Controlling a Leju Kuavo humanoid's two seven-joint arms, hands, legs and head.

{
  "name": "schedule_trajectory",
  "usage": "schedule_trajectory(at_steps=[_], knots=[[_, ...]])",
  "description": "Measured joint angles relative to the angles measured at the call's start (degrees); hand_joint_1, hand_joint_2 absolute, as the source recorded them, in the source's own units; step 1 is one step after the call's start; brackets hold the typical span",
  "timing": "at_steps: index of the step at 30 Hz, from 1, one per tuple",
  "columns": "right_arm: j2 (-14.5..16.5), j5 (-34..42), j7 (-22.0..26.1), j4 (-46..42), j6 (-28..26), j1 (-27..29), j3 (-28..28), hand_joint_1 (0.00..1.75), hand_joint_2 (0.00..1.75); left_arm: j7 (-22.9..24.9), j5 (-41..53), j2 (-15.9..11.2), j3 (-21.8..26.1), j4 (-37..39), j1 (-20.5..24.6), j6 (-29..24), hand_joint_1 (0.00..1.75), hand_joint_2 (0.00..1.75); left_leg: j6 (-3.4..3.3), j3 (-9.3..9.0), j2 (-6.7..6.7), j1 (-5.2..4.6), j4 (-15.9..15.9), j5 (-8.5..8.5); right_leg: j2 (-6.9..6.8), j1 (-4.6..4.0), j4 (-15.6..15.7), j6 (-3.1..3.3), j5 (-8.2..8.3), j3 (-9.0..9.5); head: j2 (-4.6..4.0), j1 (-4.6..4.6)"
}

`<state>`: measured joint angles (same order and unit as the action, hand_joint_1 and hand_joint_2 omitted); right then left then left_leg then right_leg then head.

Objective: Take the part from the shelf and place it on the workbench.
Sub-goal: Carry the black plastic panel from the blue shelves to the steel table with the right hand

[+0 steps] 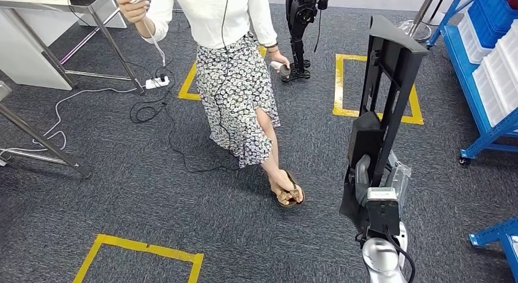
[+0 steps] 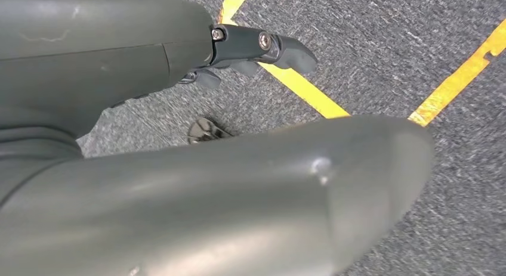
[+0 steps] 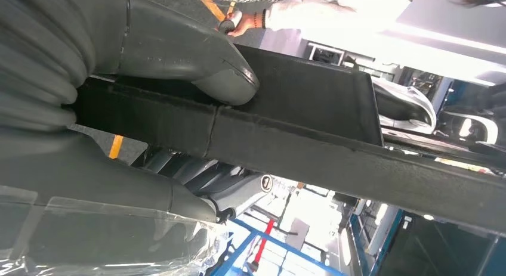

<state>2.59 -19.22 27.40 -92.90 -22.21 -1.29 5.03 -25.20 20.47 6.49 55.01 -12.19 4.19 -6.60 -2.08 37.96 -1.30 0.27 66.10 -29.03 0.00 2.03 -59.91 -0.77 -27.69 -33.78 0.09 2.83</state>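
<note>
- the right hand (image 1: 374, 182) grips the part (image 1: 386, 93), a tall black frame of flat bars and panels, held upright at the right of the head view above the carpet (image 1: 140, 197); its fingers are wrapped round the lower end.
- in the right wrist view the thick grey thumb (image 3: 203, 61) presses on one face of a matte, slightly grainy black bar (image 3: 334, 151) and darker fingers curl under the other side, so the hold is a clamp across the bar.
- the left hand (image 2: 256, 49) hangs over the carpet by a yellow tape line (image 2: 298, 88); its dark fingers hold nothing, though whether they are spread or curled i cannot tell.
- judgement: this is the carrying stage. the part is long and top-heavy, so keep it upright, hold the clamp firm, and turn slowly.
- a person (image 1: 235, 69) in a patterned skirt stands near, at centre far; the top of the part should swing wide of them.
- blue shelving (image 1: 488, 81) with pale bins stands far right; a metal-legged table (image 1: 55, 26) stands far left, possibly the workbench.
- the carpet is dark grey, short-piled, with cables lying across it.
</note>
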Motion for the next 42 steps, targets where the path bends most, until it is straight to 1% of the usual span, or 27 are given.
schedule_trajectory(at_steps=[2,3,4,5,6,8,10,12,14,16,18,19,20,22,23,25,27,29,30,32,33,34,35,37,38,40,42], knots=[[0.0,0.1,0.0,0.0,0.1,0.0,0.0,1.75,1.75,0.0,0.0,0.0,0.0,0.0,0.1,0.0,0.0,0.0,0.29,3.67,0.91,0.27,6.8,-2.84,-0.66,-0.44,0.0,0.28,-0.16,0.03,0.0,0.08],[0.0,0.1,0.0,0.0,0.1,0.0,0.0,1.75,1.75,0.0,0.0,0.0,0.0,0.0,0.1,0.0,0.0,0.0,0.2,5.03,1.01,0.32,9.0,-3.35,-1.02,-0.66,0.0,0.38,-0.24,0.04,0.0,0.1],[0.0,0.1,0.0,0.0,0.2,0.0,0.0,1.75,1.75,0.0,0.0,0.1,0.0,0.0,0.1,0.0,0.0,0.0,-0.09,5.43,1.04,0.26,9.3,-2.84,-1.39,-0.88,0.0,0.49,-0.33,0.09,0.0,0.09],[0.0,0.1,0.0,0.0,0.3,-0.1,0.0,1.75,1.75,0.0,0.0,0.1,0.0,0.0,0.1,0.0,0.0,0.0,-0.58,4.71,1.12,0.07,7.5,-1.39,-1.74,-1.06,0.0,0.59,-0.41,0.2,0.0,0.09],[0.1,0.1,0.0,0.0,0.4,-0.3,-0.1,1.75,1.75,0.0,0.0,0.1,0.0,0.0,0.1,-0.1,0.0,0.0,-1.27,3.02,1.44,-0.3,4.0,0.61,-2.06,-1.19,0.1,0.68,-0.5,0.37,0.0,0.07],[0.3,0.1,0.0,0.0,0.7,-0.5,-0.1,1.75,1.75,0.0,0.0,-0.1,0.1,0.0,0.2,-0.1,0.0,0.0,-2.52,-0.53,3.0,-1.38,-2.9,3.22,-2.72,-1.28,0.4,0.72,-0.6,0.83,0.0,0.01],[0.5,0.1,0.0,0.1,0.9,-0.7,-0.1,1.75,1.75,0.0,0.0,-0.4,0.1,-0.1,0.4,-0.2,0.0,0.0,-2.91,-1.93,4.08,-2.27,-5.8,3.52,-3.51,-0.97,1.0,0.51,-0.59,1.15,0.0,0.07],[0.6,0.1,0.0,0.1,1.0,-0.8,-0.1,1.75,1.75,0.0,-0.1,-0.5,0.2,-0.2,0.5,-0.3,0.0,0.0,-3.32,-2.89,3.54,-2.5,-7.7,4.14,-4.18,-0.75,1.6,0.24,-0.5,1.49,0.0,0.16],[0.7,0.1,0.0,0.2,1.0,-1.0,-0.1,1.75,1.75,0.0,-0.1,-0.5,0.2,-0.2,0.4,-0.3,0.0,0.0,-4.42,-4.65,2.69,-2.26,-10.4,5.3,-3.07,-0.88,0.3,0.38,-1.25,1.11,0.0,0.18],[0.7,0.2,0.0,0.3,1.0,-1.2,-0.1,1.75,1.75,0.0,-0.1,-0.2,0.2,-0.2,0.6,-0.3,0.0,0.0,-5.11,-5.57,1.83,-1.96,-11.7,5.97,-1.1,-0.83,-5.4,0.79,-3.66,-1.67,0.0,0.06],[0.5,0.2,0.0,0.6,1.0,-1.2,-0.2,1.75,1.75,0.1,-0.1,0.0,0.2,-0.2,0.7,-0.3,0.0,0.0,-5.01,-5.55,0.79,-1.8,-11.7,6.02,-0.39,-0.45,-11.7,0.54,-5.65,-5.25,0.0,-0.09],[0.4,0.2,-0.1,0.8,1.0,-1.2,-0.2,1.75,1.75,0.1,-0.1,0.1,0.2,-0.2,0.7,-0.3,0.0,0.0,-4.76,-5.54,0.23,-1.69,-11.6,5.92,-0.34,-0.15,-12.6,0.03,-5.53,-6.06,0.0,-0.09],[0.4,0.2,-0.1,0.9,1.0,-1.3,-0.2,1.75,1.75,0.1,-0.1,0.2,0.2,-0.2,0.6,-0.3,0.0,0.0,-4.37,-5.5,-0.31,-1.48,-11.3,5.74,-0.33,0.16,-11.3,-0.71,-4.49,-5.76,0.0,-0.09],[0.4,0.2,-0.1,1.0,1.0,-1.4,-0.2,1.75,1.75,0.2,-0.1,0.4,0.2,-0.2,0.5,-0.3,0.0,0.0,-3.03,-5.09,-1.23,-0.94,-9.9,4.91,0.02,0.82,-4.7,-2.42,-1.33,-2.92,0.0,-0.17],[0.4,0.2,-0.1,1.1,1.0,-1.4,-0.1,1.75,1.75,0.2,-0.1,0.4,0.2,-0.2,0.5,-0.3,0.0,0.0,-2.25,-4.58,-1.62,-0.76,-8.7,4.2,0.32,1.02,-1.9,-2.72,-0.28,-1.55,0.0,-0.3],[0.5,0.1,-0.1,1.1,1.0,-1.5,-0.1,1.75,1.75,0.2,-0.1,0.3,0.3,-0.2,0.5,-0.4,0.0,0.0,-1.17,-3.61,-2.11,-0.63,-6.8,3.16,0.64,0.86,0.0,-2.16,0.16,-0.47,0.0,-0.41],[0.5,0.1,-0.1,1.2,1.1,-1.4,-0.1,1.75,1.75,0.2,-0.1,0.2,0.3,-0.2,0.2,-0.5,0.0,0.0,-0.83,-3.32,-2.27,-0.26,-6.3,2.81,0.4,0.6,-0.1,-1.29,0.1,-0.38,0.0,-0.34],[0.5,0.0,-0.1,1.2,1.1,-1.5,-0.1,1.75,1.75,0.2,-0.1,0.2,0.6,-0.2,0.1,-0.5,0.0,0.0,-0.39,-2.72,-1.26,0.15,-4.6,1.78,0.25,0.55,-0.1,-0.95,0.05,-0.15,0.0,-0.23],[0.5,0.0,-0.1,1.2,1.1,-1.5,-0.1,1.75,1.75,0.3,-0.1,0.3,0.7,-0.1,0.1,-0.5,0.0,0.0,-0.12,-1.69,-0.45,0.3,-2.4,0.62,0.12,0.46,-0.1,-0.77,-0.01,-0.01,0.0,-0.15],[0.5,0.0,-0.1,1.2,1.1,-1.6,-0.2,1.75,1.75,0.3,-0.2,0.3,0.8,-0.1,0.2,-0.5,0.0,0.0,0.14,2.22,0.82,0.42,4.9,-2.42,-0.27,-0.04,0.0,-0.47,-0.23,0.16,0.0,0.02],[0.5,0.0,-0.1,1.3,1.1,-1.6,-0.2,1.75,1.75,0.3,-0.2,0.3,0.9,-0.1,0.2,-0.6,0.0,0.0,0.06,4.22,1.03,0.43,8.1,-3.35,-0.49,-0.31,0.0,-0.31,-0.35,0.2,0.0,0.01],[0.6,0.0,-0.1,1.4,1.1,-1.6,-0.2,1.75,1.75,0.3,-0.2,0.3,0.9,-0.1,0.1,-0.6,0.0,0.0,-0.21,5.51,1.1,0.38,9.8,-3.35,-0.71,-0.58,0.0,-0.15,-0.48,0.27,0.0,0.02],[0.6,0.0,-0.1,1.5,1.1,-1.6,-0.2,1.75,1.75,0.3,-0.2,0.3,1.0,-0.1,0.1,-0.6,0.0,0.0,-0.69,5.62,1.1,0.22,9.1,-2.18,-0.92,-0.83,0.0,0.02,-0.61,0.43,0.0,0.01],[0.7,0.0,-0.1,1.5,1.1,-1.7,-0.1,1.75,1.75,0.3,-0.2,0.3,1.0,-0.1,0.1,-0.7,0.0,0.0,-2.25,2.88,1.6,-0.64,2.5,2.04,-1.34,-1.12,0.1,0.32,-0.94,0.97,0.0,-0.01],[0.7,0.0,0.0,1.6,1.1,-1.8,-0.1,1.75,1.75,0.3,-0.2,0.2,1.1,-0.1,0.2,-0.7,0.0,0.0,-3.06,1.16,2.41,-1.26,-1.0,3.6,-1.59,-1.21,0.3,0.39,-1.06,1.31,0.0,-0.05],[0.9,0.0,0.0,1.7,1.1,-1.9,-0.1,1.75,1.75,0.3,-0.2,-0.1,1.1,-0.2,0.4,-0.9,0.0,0.0,-3.92,-0.84,3.89,-2.48,-5.2,4.72,-2.21,-0.98,1.0,0.32,-1.07,1.7,0.0,-0.01],[1.0,0.0,0.0,1.8,1.1,-1.9,-0.1,1.75,1.75,0.3,-0.3,-0.4,1.2,-0.3,0.6,-1.1,0.0,0.0,-4.08,-1.62,3.91,-3.22,-6.9,4.74,-3.07,-0.76,1.8,0.04,-0.94,2.17,0.0,0.09]])
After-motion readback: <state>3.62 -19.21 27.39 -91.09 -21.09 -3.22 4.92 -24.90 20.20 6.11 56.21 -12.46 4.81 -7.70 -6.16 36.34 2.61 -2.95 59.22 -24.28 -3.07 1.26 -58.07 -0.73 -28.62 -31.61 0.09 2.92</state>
